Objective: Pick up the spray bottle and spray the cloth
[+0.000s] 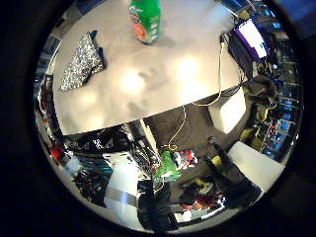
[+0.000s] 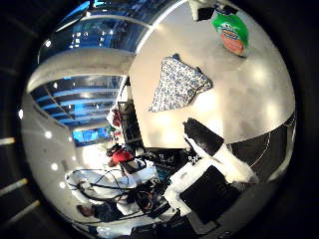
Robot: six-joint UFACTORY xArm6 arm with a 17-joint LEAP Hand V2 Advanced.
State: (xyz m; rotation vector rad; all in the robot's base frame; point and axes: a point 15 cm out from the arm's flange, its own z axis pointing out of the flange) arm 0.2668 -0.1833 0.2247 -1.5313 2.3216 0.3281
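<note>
A green spray bottle point(image 1: 145, 20) with an orange label stands upright on the white table point(image 1: 168, 74). It also shows in the right thumb side palm view point(image 2: 231, 35). A black-and-white patterned cloth point(image 1: 82, 61) lies flat on the table some way from the bottle, and it shows in the right thumb side palm view too point(image 2: 179, 82). My right hand point(image 2: 214, 149) is well above and off the table's edge, away from both. Its black and white fingers point(image 2: 204, 134) are relaxed and hold nothing.
A lit monitor point(image 1: 252, 38) stands beyond one side of the table. A white seat point(image 1: 229, 109) is next to the table's edge. Cluttered equipment and a green object point(image 1: 170, 163) lie on the floor below the hand.
</note>
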